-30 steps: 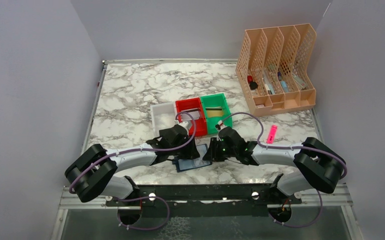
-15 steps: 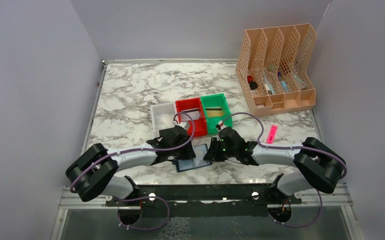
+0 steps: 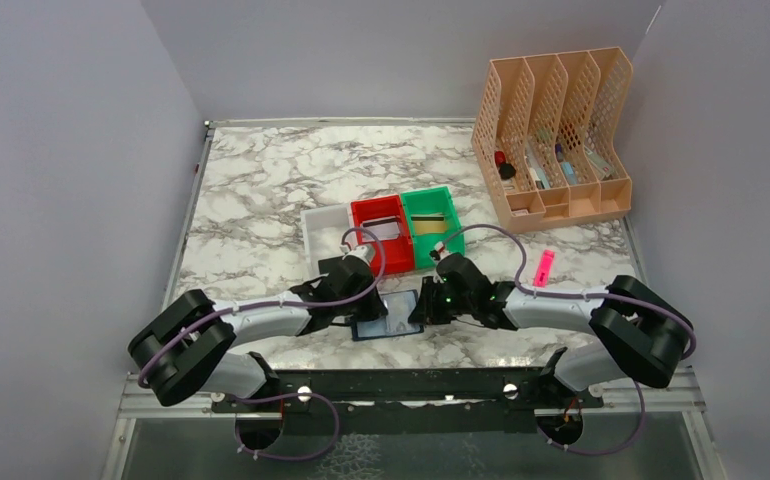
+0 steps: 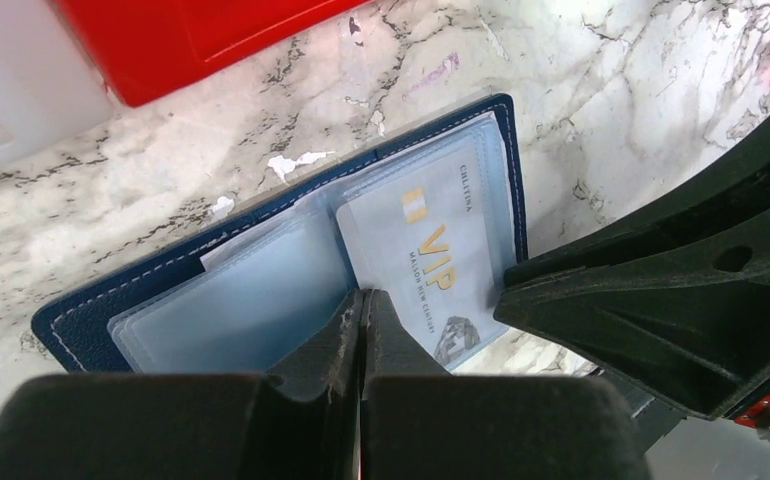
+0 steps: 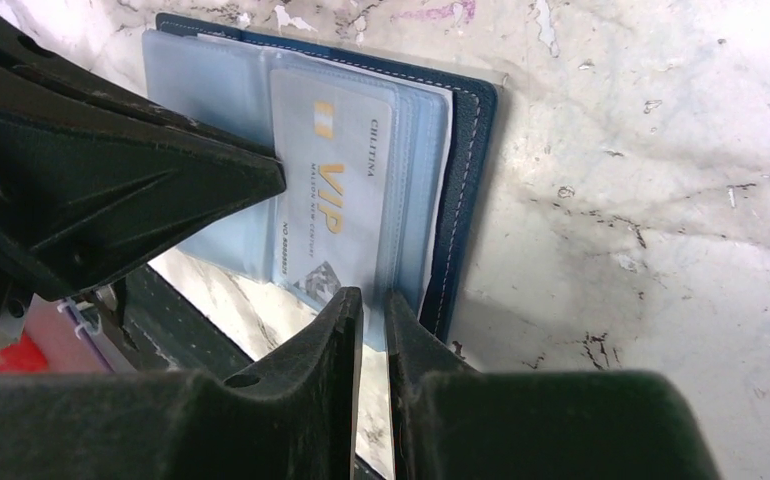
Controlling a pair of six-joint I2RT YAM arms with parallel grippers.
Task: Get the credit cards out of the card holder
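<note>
Near me the card holder (image 3: 386, 322) lies open, long axis left-right. My left gripper (image 4: 362, 296) is pressed together. My right gripper (image 5: 373, 298) is nearly shut, its jaws a narrow gap apart.

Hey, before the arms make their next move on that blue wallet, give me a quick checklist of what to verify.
1. Wallet lying open: ok.
2. VIP card face up in its sleeve: ok.
3. Left gripper shut, tip down on the sleeves beside the card: ok.
4. Right gripper actually pinching the card's edge: cannot tell; its jaws stand a narrow gap apart there.
5. Card out of the wallet: not ok.
6. More cards in other sleeves: cannot tell.
</note>
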